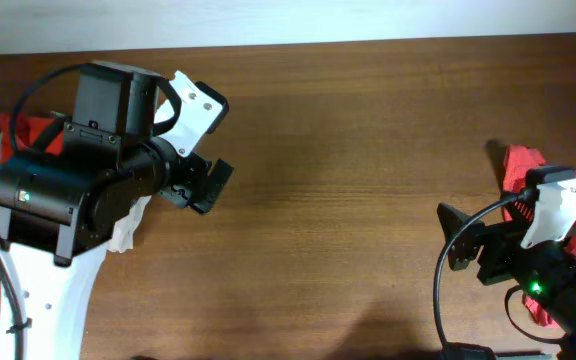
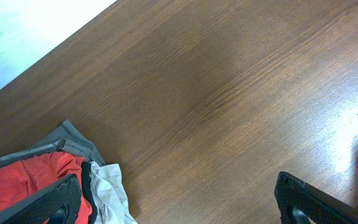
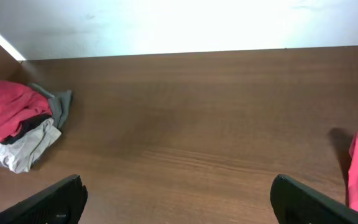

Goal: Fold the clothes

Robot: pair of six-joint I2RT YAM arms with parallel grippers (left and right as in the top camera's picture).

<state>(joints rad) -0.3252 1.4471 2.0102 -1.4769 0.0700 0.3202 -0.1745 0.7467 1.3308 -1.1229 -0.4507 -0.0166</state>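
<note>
At the left edge of the worktop point(image 1: 368, 150) the clothes point(image 3: 11, 115) lie heaped, with one red piece point(image 1: 521, 165) at its right edge. My left hand point(image 2: 179, 210) and right hand point(image 3: 179, 208) are spread, empty. Soft, light, floppy cloth, I judge: pinch a hem or corner.

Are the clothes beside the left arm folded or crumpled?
Crumpled: the clothes lie in a loose heap, red, grey and white cloth bunched together, no flat folds.
</note>
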